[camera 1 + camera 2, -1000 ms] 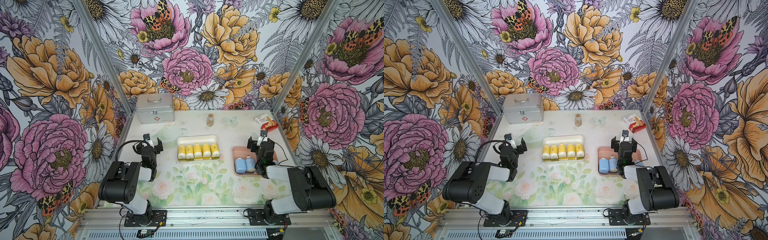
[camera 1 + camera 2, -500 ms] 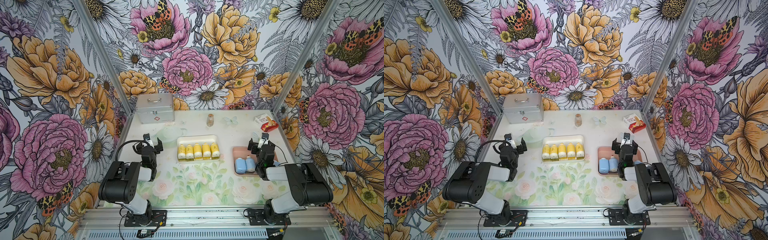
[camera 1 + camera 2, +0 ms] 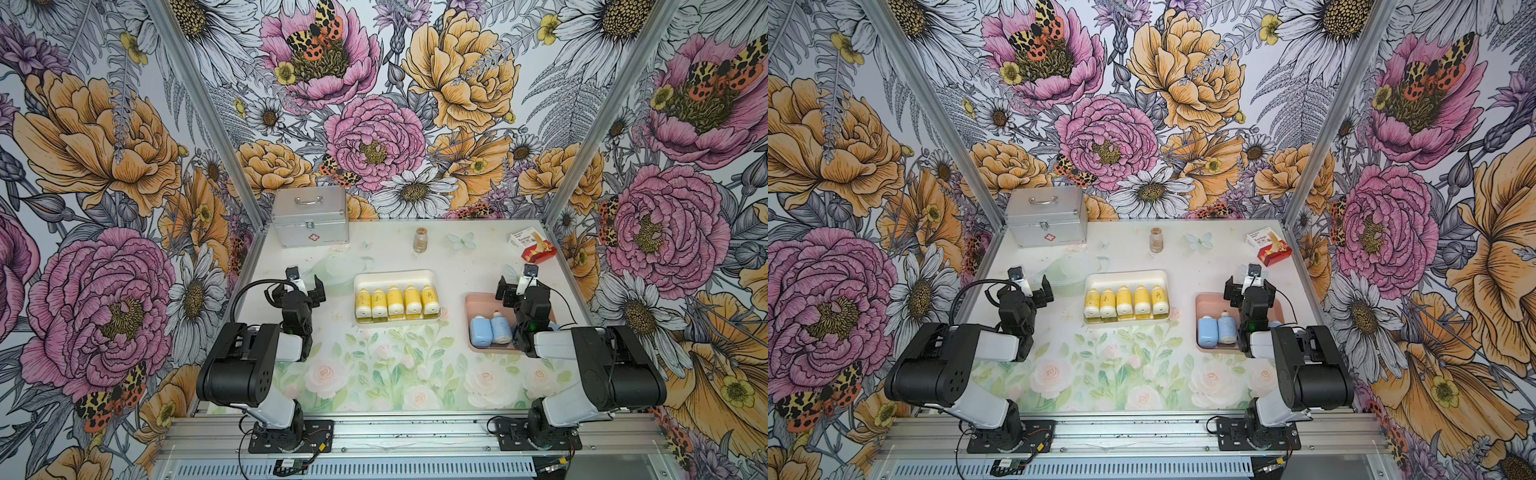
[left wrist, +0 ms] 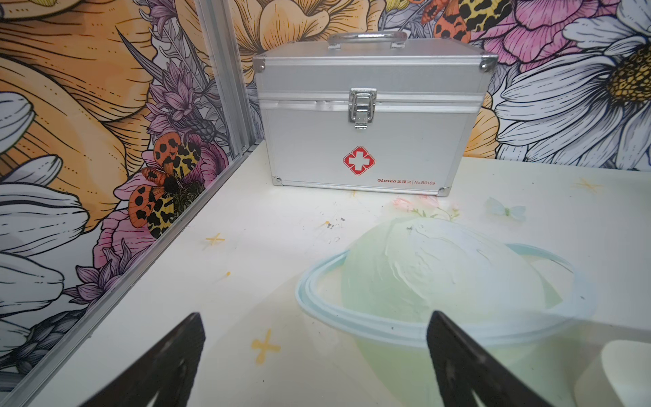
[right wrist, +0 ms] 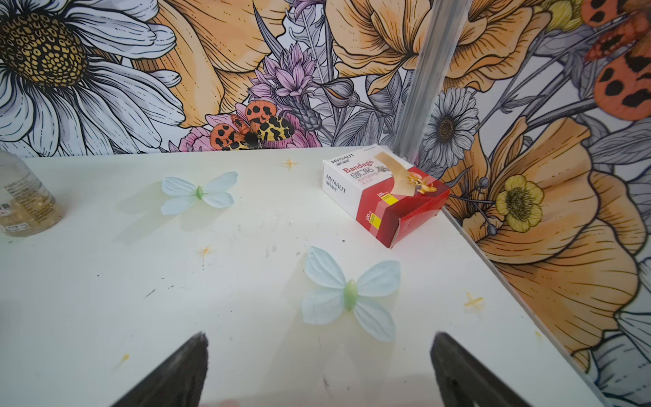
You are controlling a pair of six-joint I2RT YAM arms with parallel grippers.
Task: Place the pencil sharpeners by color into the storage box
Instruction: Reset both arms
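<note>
Several yellow pencil sharpeners (image 3: pixel 395 302) stand in a row in the cream storage box (image 3: pixel 395 275) at mid table. Two light-blue pencil sharpeners (image 3: pixel 490 331) lie in the pink storage box (image 3: pixel 478 300) to the right, and my right arm hides the rest of that box. My right gripper (image 3: pixel 523 291) hangs open and empty over the pink box's far end; in the right wrist view it (image 5: pixel 318 336) has only bare table between its fingers. My left gripper (image 3: pixel 296 293) hangs open and empty left of the cream box, and the left wrist view shows it (image 4: pixel 315 317) wide open.
A shut silver first-aid case (image 3: pixel 311 216) stands at the back left. A brown glass vial (image 3: pixel 420 240) stands at the back middle. A red and white bandage box (image 3: pixel 533 246) lies at the back right. Flowered walls close in the left, right and back.
The right arm's elbow has drawn in slightly while its gripper stays over the pink box's far end. The left arm and the sharpeners have not moved.
</note>
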